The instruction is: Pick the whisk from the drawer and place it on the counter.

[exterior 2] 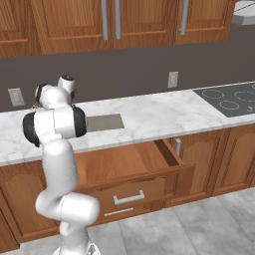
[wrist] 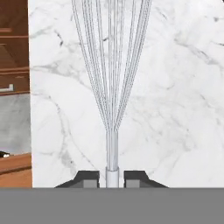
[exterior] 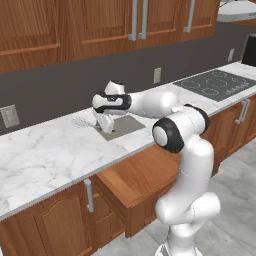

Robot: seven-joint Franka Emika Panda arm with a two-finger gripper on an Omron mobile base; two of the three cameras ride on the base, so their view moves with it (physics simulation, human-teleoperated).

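Observation:
My gripper (wrist: 112, 177) is shut on the whisk (wrist: 112, 148); the slim handle sits between the two dark fingertips and the silver wire head fans away over white marble. In the left base view the gripper (exterior: 104, 124) hangs over the counter (exterior: 45, 155), and the whisk head (exterior: 79, 121) lies level to its left. I cannot tell whether it touches the marble. The reddish-brown drawer (exterior: 135, 180) stands pulled open below the counter edge, its inside (exterior 2: 124, 162) bare wood with the silver bar handle on its front.
A flat grey inset (exterior: 122, 126) lies below and to one side of the gripper. The black cooktop (exterior: 215, 82) is far to the right. Upper wooden cabinets (exterior 2: 109, 20) hang above the dark backsplash. The open drawer juts out in front of the lower cabinet doors (exterior 2: 214, 159).

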